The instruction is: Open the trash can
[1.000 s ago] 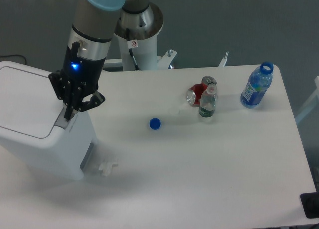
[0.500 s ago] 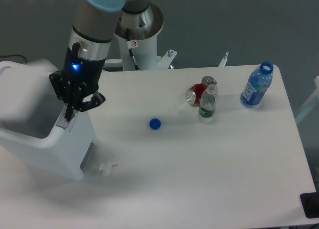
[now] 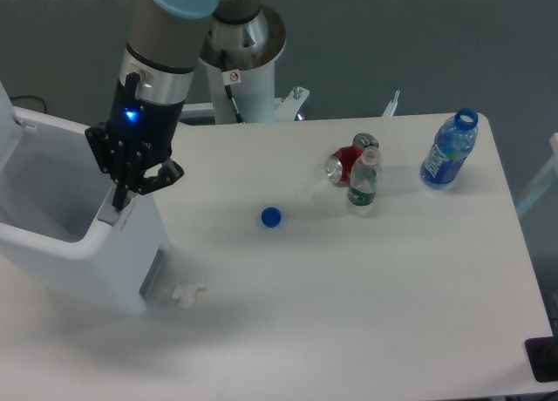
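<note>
The white boxy trash can (image 3: 113,261) stands at the table's left edge. Its lid (image 3: 7,126) is swung up at the far left and the grey inside (image 3: 48,196) shows. My gripper (image 3: 119,199) is shut, pointing down, with its tips on the grey push-button strip (image 3: 112,216) on the can's right rim. It holds nothing.
A blue bottle cap (image 3: 271,216) lies mid-table. A crushed red can (image 3: 349,161) and a small clear bottle (image 3: 363,181) sit right of centre. A capped blue bottle (image 3: 449,150) stands at the far right. A small clear plastic piece (image 3: 187,291) lies by the can's front. The robot base (image 3: 244,61) is behind.
The lid, flat and shut a second ago, has swung up and now stands open at the left. My gripper has stayed on the button strip.
</note>
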You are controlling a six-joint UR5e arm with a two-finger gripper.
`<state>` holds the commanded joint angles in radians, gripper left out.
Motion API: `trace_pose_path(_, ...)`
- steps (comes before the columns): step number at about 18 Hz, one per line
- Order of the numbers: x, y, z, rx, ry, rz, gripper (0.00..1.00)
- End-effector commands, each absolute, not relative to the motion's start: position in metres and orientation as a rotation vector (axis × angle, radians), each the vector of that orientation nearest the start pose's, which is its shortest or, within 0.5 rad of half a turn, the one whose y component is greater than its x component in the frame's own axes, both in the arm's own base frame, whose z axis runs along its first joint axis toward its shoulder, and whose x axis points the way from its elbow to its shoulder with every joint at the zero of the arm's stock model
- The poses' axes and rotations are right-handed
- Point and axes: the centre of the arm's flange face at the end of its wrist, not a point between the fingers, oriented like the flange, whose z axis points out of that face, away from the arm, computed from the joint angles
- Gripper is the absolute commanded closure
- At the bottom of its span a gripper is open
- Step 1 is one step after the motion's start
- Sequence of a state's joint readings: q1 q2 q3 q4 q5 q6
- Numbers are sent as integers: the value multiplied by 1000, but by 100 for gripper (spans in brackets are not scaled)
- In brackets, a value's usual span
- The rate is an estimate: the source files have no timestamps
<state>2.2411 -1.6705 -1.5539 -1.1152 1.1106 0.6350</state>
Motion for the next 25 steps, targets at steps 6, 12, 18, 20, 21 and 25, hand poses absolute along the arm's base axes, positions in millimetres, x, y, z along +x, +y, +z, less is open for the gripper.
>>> trace_pose_path(6, -269, 535, 487, -2578, 56, -139, 0)
trace_pose_path(12, -339, 534, 433, -2714, 141, 100, 0)
trace_pose_path(18, -377, 540, 366, -2901, 424, 262, 0)
trace_pose_path(20, -388, 545, 357, -2898, 512, 267, 0)
trace_pose_path(21, -394, 548, 351, -2903, 523, 265, 0)
trace_pose_path(25, -406, 545, 334, -2999, 551, 320, 0)
